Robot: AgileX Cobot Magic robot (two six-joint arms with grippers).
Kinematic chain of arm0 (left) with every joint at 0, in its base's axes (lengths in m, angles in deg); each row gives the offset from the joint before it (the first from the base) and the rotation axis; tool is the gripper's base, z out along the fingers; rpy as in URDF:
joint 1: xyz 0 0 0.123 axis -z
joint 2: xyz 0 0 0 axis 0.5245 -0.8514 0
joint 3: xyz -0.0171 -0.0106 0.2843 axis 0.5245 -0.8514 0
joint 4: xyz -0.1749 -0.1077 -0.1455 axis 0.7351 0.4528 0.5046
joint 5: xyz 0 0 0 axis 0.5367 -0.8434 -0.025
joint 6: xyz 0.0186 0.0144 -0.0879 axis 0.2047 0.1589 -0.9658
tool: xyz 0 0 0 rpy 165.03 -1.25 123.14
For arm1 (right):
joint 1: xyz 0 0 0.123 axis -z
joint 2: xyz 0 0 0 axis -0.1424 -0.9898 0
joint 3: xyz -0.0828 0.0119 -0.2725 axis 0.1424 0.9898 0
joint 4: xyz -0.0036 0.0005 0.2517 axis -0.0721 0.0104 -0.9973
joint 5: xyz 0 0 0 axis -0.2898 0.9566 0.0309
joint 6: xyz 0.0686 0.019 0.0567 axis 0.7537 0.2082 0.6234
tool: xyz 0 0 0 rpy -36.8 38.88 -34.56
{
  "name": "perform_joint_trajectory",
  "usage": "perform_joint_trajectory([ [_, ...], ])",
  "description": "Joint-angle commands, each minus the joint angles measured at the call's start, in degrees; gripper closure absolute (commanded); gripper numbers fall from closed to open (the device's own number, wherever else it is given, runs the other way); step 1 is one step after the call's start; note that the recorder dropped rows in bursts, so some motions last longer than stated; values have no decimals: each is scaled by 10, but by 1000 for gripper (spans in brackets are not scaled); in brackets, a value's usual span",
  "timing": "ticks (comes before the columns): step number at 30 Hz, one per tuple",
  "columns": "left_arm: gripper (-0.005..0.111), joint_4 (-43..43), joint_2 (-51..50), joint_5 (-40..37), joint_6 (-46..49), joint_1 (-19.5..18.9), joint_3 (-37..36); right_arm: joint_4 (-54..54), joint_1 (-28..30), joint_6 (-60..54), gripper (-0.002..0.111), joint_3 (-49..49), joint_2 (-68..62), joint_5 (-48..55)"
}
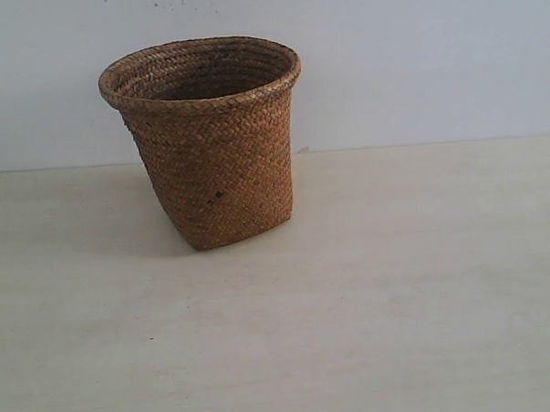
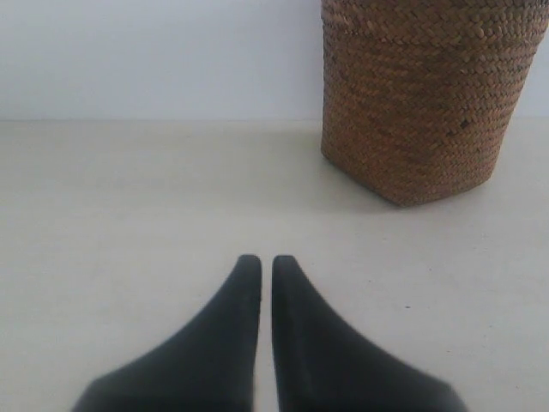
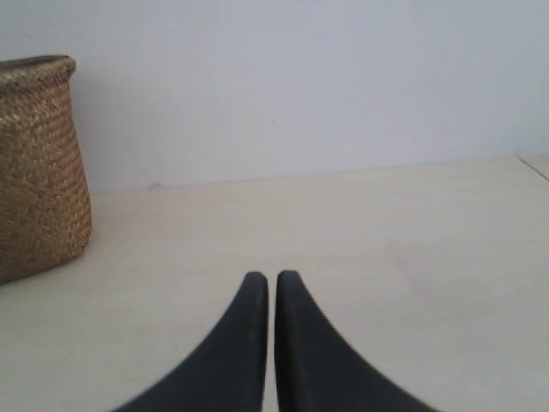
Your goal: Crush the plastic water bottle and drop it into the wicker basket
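So, wicker basket stands upright on the pale desk, upper left of centre in the exterior frame, white wall behind. Left jaws closed, gripping nothing, tips over the desk, basket near. Right jaws likewise closed, gripping nothing, basket off to one side.

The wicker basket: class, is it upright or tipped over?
Upright: the wicker basket rests on its narrow base on the table, open rim on top.

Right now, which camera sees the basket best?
The exterior view: the basket shows whole, rim to base. The left wrist view cuts off its rim; the right wrist view catches only one side.
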Motion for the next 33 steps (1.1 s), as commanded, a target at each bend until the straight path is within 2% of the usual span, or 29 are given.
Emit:
perform_joint_trajectory([
  [1, 103, -2, 2, -1, -6, -1, -2, 6, 3, -26, 108, -1, 4, 48],
  [33, 103, -2, 2, -1, -6, -1, -2, 6, 3, -25, 108, -1, 4, 64],
])
